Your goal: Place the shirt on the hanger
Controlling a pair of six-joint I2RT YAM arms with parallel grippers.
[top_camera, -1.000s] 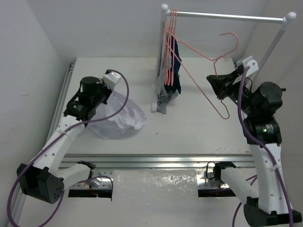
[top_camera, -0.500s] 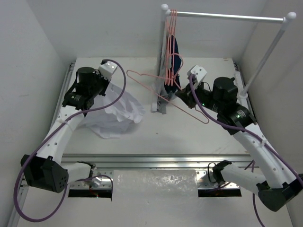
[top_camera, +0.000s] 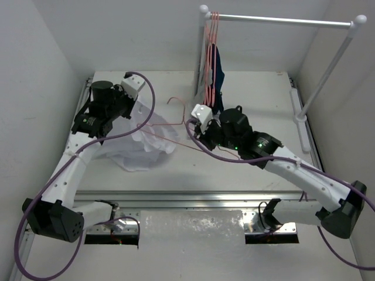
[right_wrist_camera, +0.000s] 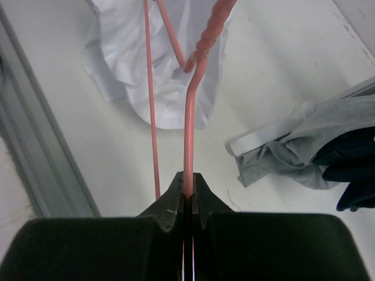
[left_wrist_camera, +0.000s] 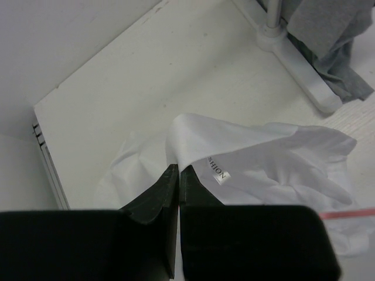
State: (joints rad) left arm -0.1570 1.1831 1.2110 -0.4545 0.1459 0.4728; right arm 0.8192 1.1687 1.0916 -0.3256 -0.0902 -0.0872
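Left gripper (left_wrist_camera: pixel 178 173): jaws pressed together on a folded edge of the shirt (left_wrist_camera: pixel 275 158), with the pinch point just beside a small white sewn-in tag (left_wrist_camera: pixel 218 169). The fold cuts off part of the tag text. The readable letters are "SHION" and I can't make out the rest. The shirt sits on the left half of the table (top_camera: pixel 258 105), its top edge held up at the gripper and the rest crumpled on the surface. Right gripper (right_wrist_camera: pixel 188 186): jaws clamped on the hanger (right_wrist_camera: pixel 187 140), gripping the single wire just below the twisted neck. The right arm reaches across mid-table, so the hanger lies between the two grippers. In the top view its hook points toward the back wall and its long wires cross the shirt's right edge. I can't tell whether wire and fabric touch or whether any wire is inside the shirt. The rack (top_camera: pixel 281 21) stands at back right. A bunch of pink hangers (top_camera: pixel 212 35) hangs at the rail's left end, holding a navy garment (right_wrist_camera: pixel 351 170) and a grey garment (right_wrist_camera: pixel 299 146); the grey one drapes down onto the rack's base foot (left_wrist_camera: pixel 299 58).
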